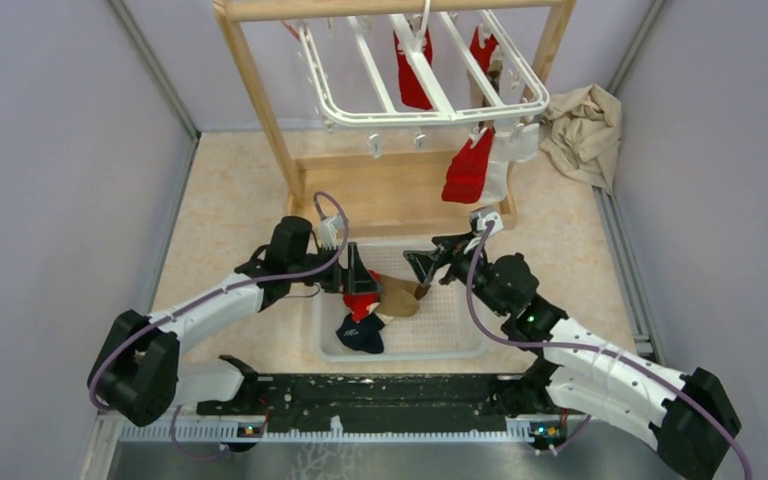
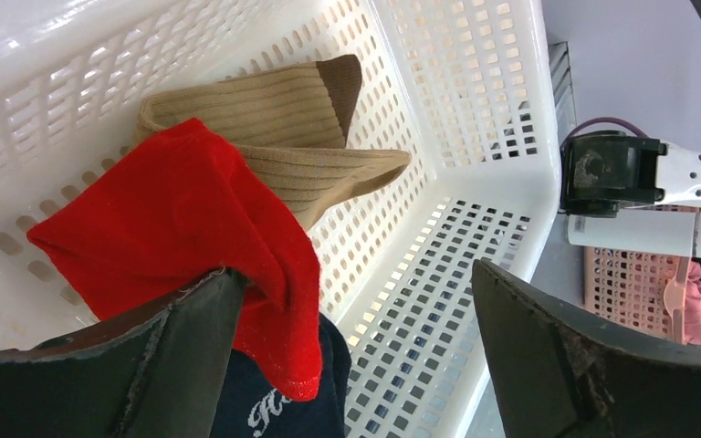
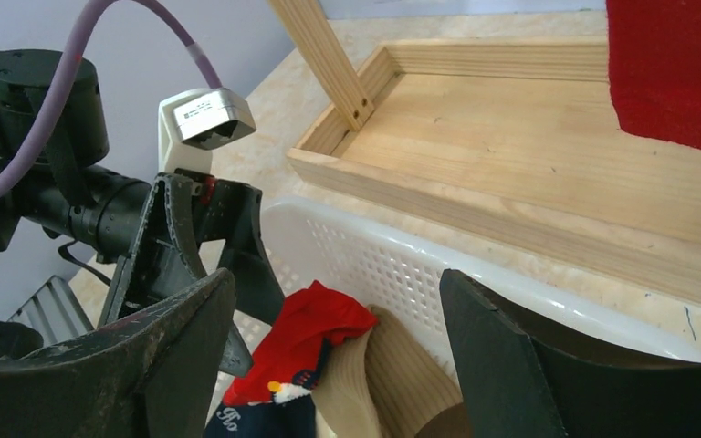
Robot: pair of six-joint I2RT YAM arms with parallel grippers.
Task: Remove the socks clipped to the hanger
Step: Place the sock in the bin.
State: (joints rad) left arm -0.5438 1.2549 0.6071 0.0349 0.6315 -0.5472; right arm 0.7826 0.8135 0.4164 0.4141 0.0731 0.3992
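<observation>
Top view: the hanger [image 1: 440, 114] hangs level under the frame [image 1: 260, 100], its long axis running left to right, well beyond both pincers. A hung sock [image 1: 468, 168], red, dangles toe down from its near edge, just beyond the right pincer [image 1: 415, 275]. The left pincer [image 1: 362, 285] is over the basket [image 1: 450, 335] on the desk [image 1: 230, 200].

Left wrist: the pincer gapes wide and grips nothing. A red sock [image 2: 183, 219] in the basket touches one finger, with a tan sock [image 2: 274, 119] beyond it and a navy sock [image 2: 274, 401] beneath.

Right wrist: the pincer is wide and holds nothing, and the basket's socks lie below it.
</observation>
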